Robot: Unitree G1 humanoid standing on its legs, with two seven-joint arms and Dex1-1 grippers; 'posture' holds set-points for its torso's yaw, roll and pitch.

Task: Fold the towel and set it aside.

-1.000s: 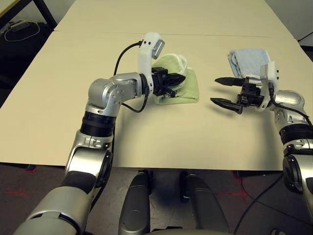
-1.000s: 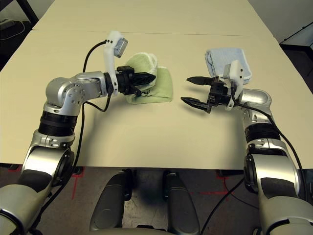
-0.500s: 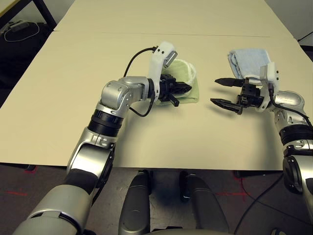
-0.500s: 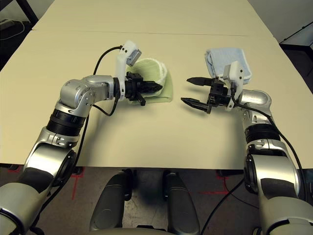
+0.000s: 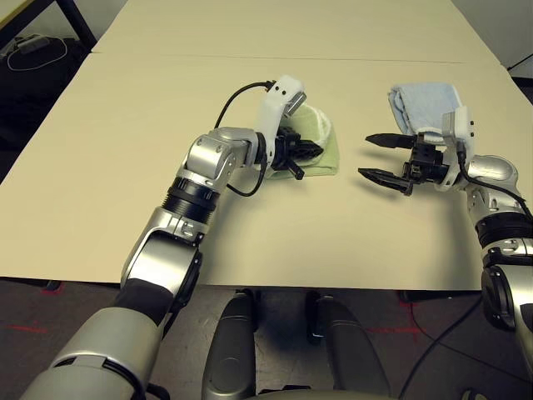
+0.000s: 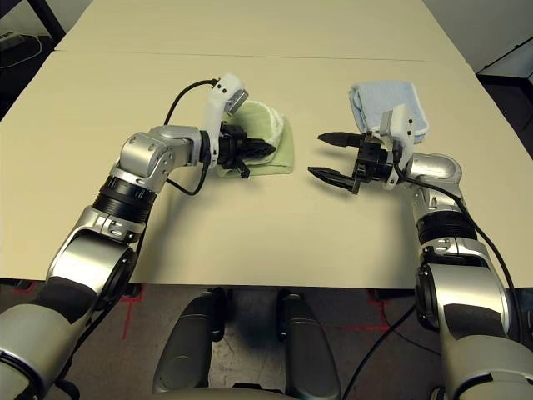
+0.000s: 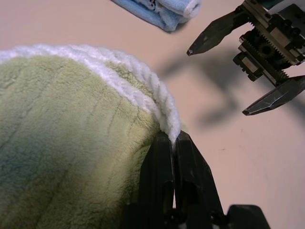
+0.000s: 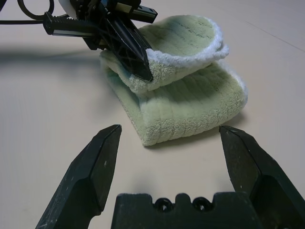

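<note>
So from where I'm sitting, the far left of the table (image 5: 100, 150) is just bare tan surface, loads of room out to that edge, with a dark floor past the corner. Moving in, my left arm reaches across toward the middle, and the left claw (image 6: 265, 151) is pinched tight on the white-stitched edge of the towel (image 6: 279, 152). In the left wrist view the two fingers (image 7: 164, 176) are pressed together with the white trim tucked right at their tips. The towel itself is a light green bundle sitting a bit left of the table's center, already doubled over: the right wrist view shows a lower folded layer flat on the table and an upper flap lifted slightly by the claw, its white edging curling round the rim. Between the towel and my right side there's a clear strip of table. The right claw (image 5: 381, 157) hangs in that gap just above the surface, fingers spread wide with nothing in them, pointing toward the towel but well apart from it. Right behind that claw is a pale blue folded towel (image 5: 420, 104), closer to the right edge of the table. A seam line runs across the table further back, and everything beyond it is open surface.
</note>
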